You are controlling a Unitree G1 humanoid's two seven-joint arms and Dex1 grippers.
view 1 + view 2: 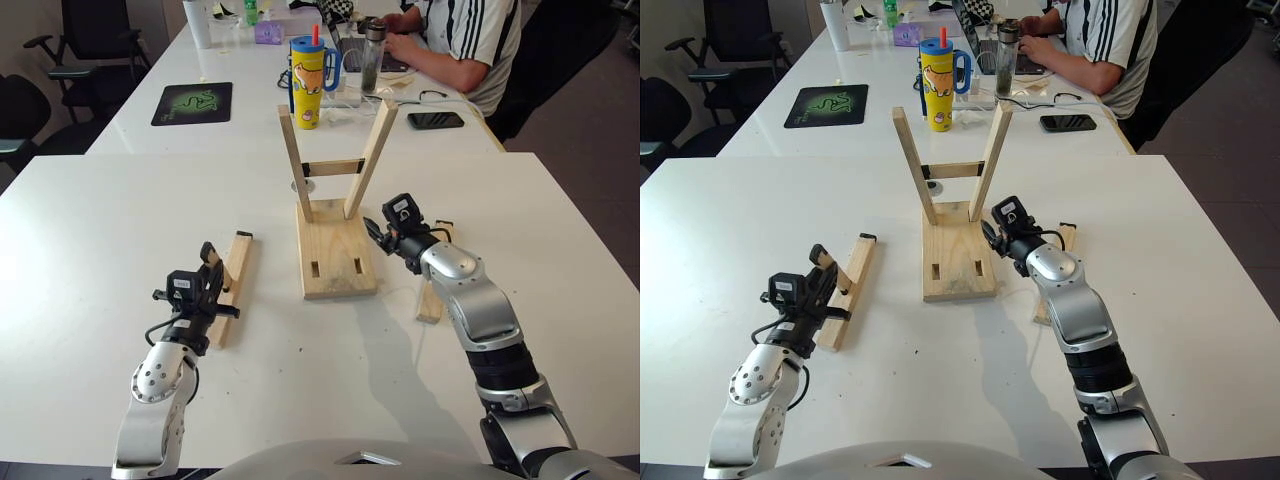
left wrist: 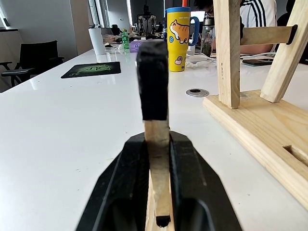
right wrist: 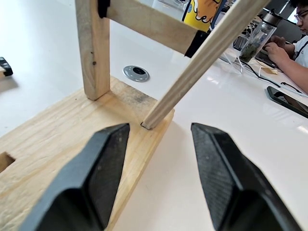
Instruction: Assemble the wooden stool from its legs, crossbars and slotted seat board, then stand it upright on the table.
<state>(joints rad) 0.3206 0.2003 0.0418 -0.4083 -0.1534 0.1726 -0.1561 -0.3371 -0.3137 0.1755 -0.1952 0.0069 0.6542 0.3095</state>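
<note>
There it was, the seat board (image 1: pixel 338 262) lay flat in the middle of the white table (image 1: pixel 90 230), and we saw two legs (image 1: pixel 296 165) standing up from its far end, leaning apart and tied together by a crossbar (image 1: pixel 335 168). At the near end two slots (image 1: pixel 314 269) sat unfilled. Over on the left, the left gripper (image 1: pixel 212 280) was clamped down tight on a short crossbar above a loose wooden piece (image 1: pixel 236 262) that lay along the table just beside the board, its black-capped end pointing away from us. On the right, the right gripper (image 3: pixel 160 127) hung with its fingers partly open and nothing between them, low at the board's far right corner, right by the foot of the right-hand leg. Another loose piece (image 1: pixel 430 302) lay on the table under that forearm; we could not tell whether the arm touched it. Beyond the stool stood a yellow tumbler (image 1: pixel 308 82), with a dark mat (image 1: pixel 192 103) off to the left.
</note>
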